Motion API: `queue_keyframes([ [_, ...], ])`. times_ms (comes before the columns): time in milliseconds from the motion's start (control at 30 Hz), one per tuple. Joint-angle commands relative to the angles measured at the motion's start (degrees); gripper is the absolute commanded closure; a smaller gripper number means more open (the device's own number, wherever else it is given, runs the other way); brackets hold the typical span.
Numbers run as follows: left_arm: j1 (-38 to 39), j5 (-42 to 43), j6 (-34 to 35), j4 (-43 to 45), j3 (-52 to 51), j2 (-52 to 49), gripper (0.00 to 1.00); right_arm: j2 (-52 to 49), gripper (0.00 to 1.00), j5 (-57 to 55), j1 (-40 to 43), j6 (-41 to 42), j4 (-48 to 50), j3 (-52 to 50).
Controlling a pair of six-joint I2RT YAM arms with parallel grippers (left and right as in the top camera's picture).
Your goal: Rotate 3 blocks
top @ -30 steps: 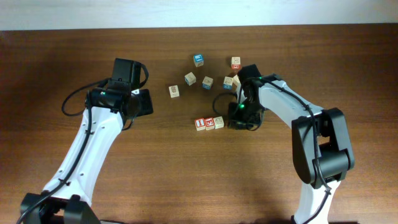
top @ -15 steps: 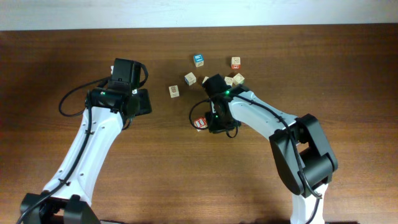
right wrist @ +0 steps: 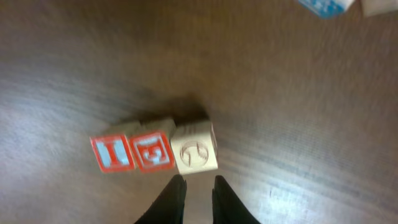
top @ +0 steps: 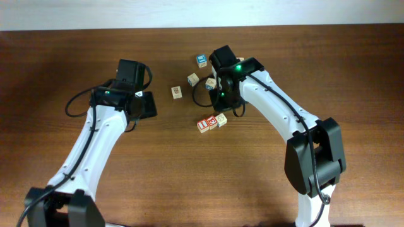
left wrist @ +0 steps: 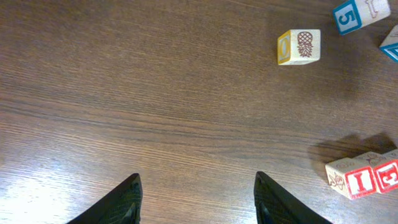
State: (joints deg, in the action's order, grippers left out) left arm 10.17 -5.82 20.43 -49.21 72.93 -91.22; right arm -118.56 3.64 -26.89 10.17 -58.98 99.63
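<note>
Row of three blocks (top: 211,122) now sits skewed mid-table (top: 189,176), swung off its level line. My right end effector (right wrist: 197,199) has lifted clear, fingers nearly together, empty. My left end effector (left wrist: 194,199) hangs apart, empty. Rotation looks partway done.

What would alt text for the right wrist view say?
Three blocks sit touching in a row on the wooden table: two red-and-white, one cream. The right hand hovers beside the cream one, fingers nearly together, holding nothing.
</note>
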Motion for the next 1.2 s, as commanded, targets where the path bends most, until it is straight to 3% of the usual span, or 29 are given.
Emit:
queue_keyframes([
  [0, -0.7, -0.2, 2.6, 0.7, 0.3, -3.1, 0.45, -0.9, 0.82, 0.4, -0.9, -2.4, 5.3, 0.9],
  [200, -8.4, -1.9, 4.2, 0.3, 0.3, -3.7, 0.45, -6.2, 0.82, 0.5, -3.0, -2.9, 9.8, 0.9],
  [300, -8.0, -0.3, 4.2, -0.6, 0.3, -3.7, 0.48, -6.2, 0.82, -5.9, -1.6, 2.5, 5.8, 0.9],
  [400, -8.0, 0.8, 4.2, -0.6, 0.3, -3.7, 0.48, -6.2, 0.83, -2.3, 4.2, 3.2, 1.5, 0.9],
  [633, -1.0, 14.7, 5.6, -1.9, -2.8, -7.3, 0.94, -6.5, 0.87, 6.8, 5.7, 3.2, 0.5, -4.2],
  [700, 2.1, 19.8, 6.4, -0.8, -2.8, -9.8, 1.0, -6.5, 0.9, 12.3, 7.6, 2.5, 1.1, -4.5],
  [900, 9.2, 25.9, 7.4, 4.6, -2.8, -16.2, 1.0, -6.5, 0.91, 17.0, 8.2, 0.8, 1.3, -5.5],
  [1167, 12.0, 25.3, 9.8, 13.4, -2.8, -21.2, 1.0, -6.5, 0.91, 17.7, 8.2, 0.8, 2.2, -8.5],
])
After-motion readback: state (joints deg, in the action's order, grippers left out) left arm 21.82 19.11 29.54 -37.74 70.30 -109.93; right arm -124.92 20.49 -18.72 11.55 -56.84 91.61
